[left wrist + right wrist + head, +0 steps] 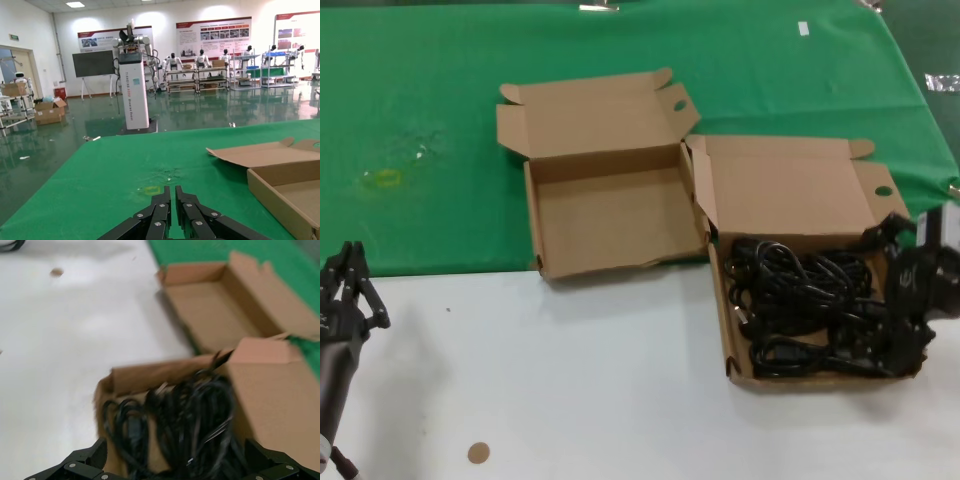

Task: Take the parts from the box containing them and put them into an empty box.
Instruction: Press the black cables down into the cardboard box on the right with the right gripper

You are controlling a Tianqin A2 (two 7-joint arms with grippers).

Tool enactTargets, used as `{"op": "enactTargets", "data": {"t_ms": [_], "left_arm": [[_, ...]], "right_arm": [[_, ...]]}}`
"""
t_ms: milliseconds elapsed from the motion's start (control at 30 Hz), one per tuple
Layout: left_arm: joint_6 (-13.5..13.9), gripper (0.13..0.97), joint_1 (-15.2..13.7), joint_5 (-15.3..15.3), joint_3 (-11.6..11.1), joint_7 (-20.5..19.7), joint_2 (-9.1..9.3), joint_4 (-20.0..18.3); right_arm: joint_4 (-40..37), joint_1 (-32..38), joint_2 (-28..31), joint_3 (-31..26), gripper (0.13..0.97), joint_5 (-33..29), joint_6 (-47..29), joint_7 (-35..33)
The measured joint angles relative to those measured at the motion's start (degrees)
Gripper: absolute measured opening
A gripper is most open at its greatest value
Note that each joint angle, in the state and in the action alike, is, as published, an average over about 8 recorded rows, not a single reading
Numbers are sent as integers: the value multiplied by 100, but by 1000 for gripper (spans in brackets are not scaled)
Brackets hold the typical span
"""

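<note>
Right wrist view puts your right gripper [175, 472] directly over the tangled power cords [187, 425], its fingers [80, 462] spread wide, released and holding nothing. The cords lie just beneath and between them, inside the box with the plain lid [270, 390].

Your main risk is the tangle. The cables loop through one another, so closing on one strand will likely drag several cords up together, or snag a plug on the box wall and lift the light cardboard off the worktop [620, 380]. A trailing loop could also catch the raised lid behind the fingers and tip the box. Closing on a thin cable rather than a chunky plug may let it slip out during the carry. From the head view, the right gripper [910, 340] sits at the box's outer edge, so a descent there could press on the wall instead of entering the pile.

As for containers: the full box [735, 340] holds only the heap of black cords, filling most of its floor. The empty box [610, 220], with the wavy-edged flap, lies open beyond the cords on the inner side of your right fingers, straddling the green cloth [440, 120] and the white surface; nothing is inside it.

Your left gripper [172, 220] waits well away, its fingers [160, 215] clenched together, gripping nothing.
</note>
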Motion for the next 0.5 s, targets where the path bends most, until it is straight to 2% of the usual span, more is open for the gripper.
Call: {"op": "enactTargets", "data": {"t_ms": [133,500], "left_arm": [[0,164,0,0,0,0,0,0],[0,153,0,0,0,0,0,0]], "right_arm": [[-229,-105,-244,250,966,-349,-398,-124],[-831,-266,-902,828,938,-1110,-865,-448]]}}
